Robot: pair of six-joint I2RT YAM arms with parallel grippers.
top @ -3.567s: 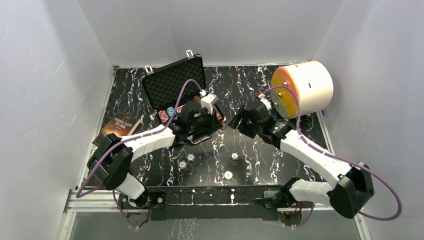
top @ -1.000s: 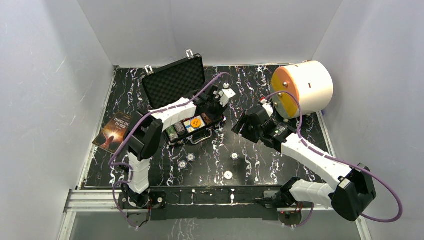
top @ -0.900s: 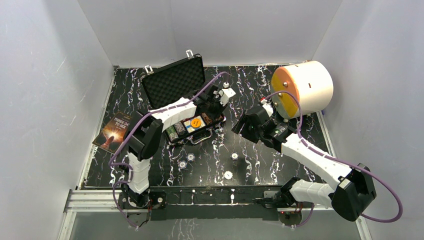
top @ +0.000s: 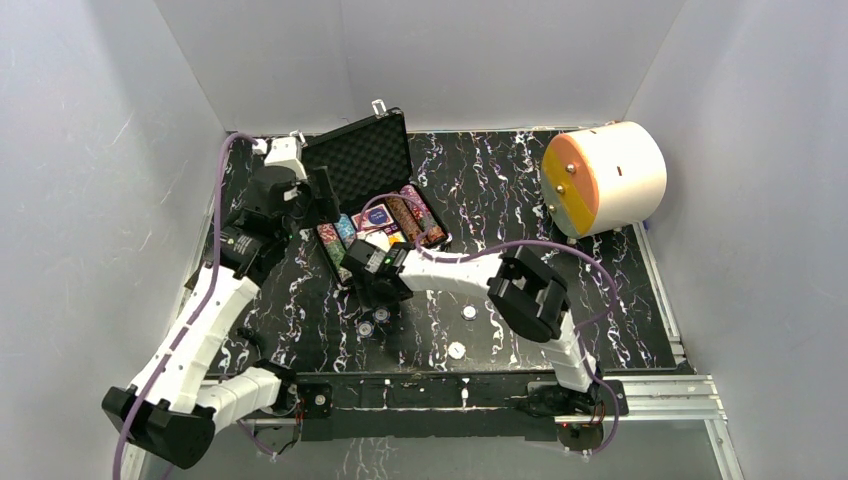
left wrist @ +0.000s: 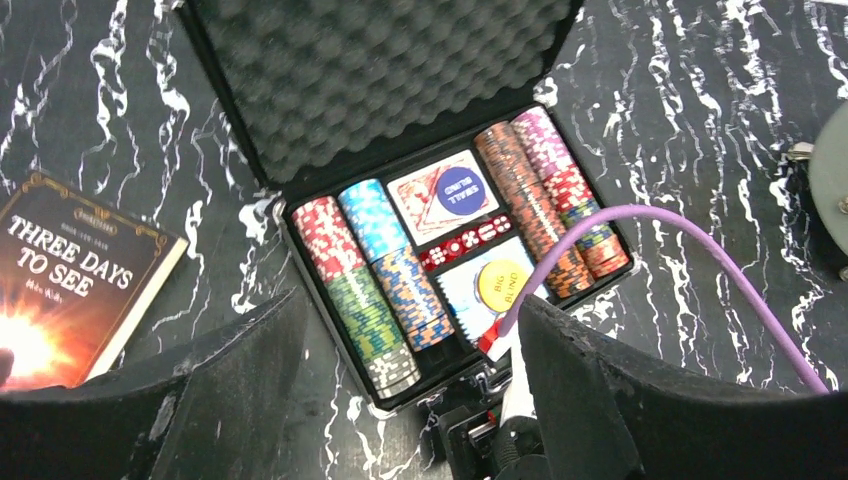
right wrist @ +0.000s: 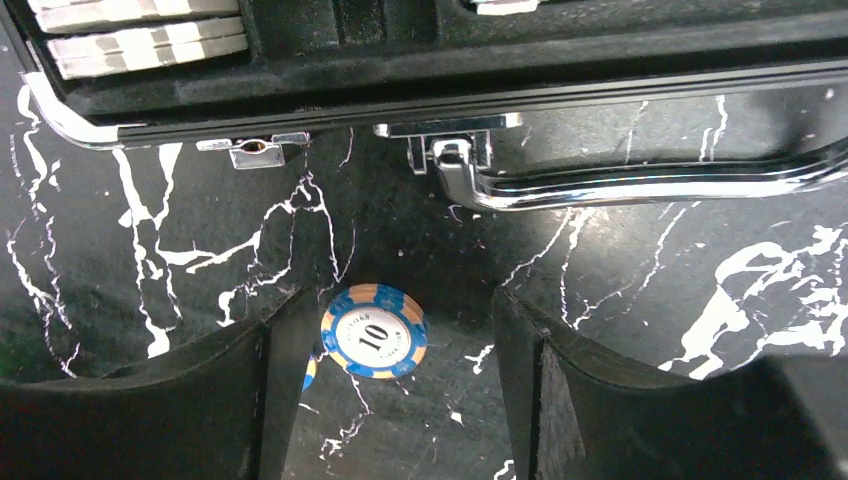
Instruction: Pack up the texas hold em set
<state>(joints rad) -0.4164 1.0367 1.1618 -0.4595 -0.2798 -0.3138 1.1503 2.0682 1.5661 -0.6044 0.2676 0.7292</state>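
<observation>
A book (left wrist: 70, 280) titled "Three Days to See" lies flat on the black, white-veined tabletop (top: 490, 170), toward its left side. At the far right a cream-white drum (top: 612, 172) lies on its side, its orange end face turned toward the middle. Plain pale walls (top: 480, 60) enclose the tabletop.

Black marbled table (top: 620, 290), open poker case (top: 355, 165) back left, "Three Days to See" book (left wrist: 70, 285) beside it, loose chips (top: 468, 312) in front, white orange-faced drum (top: 610, 178) on its side back right

Matt black foam lines the case lid (left wrist: 380, 70); the handle (right wrist: 650, 185) is shiny metal.
</observation>
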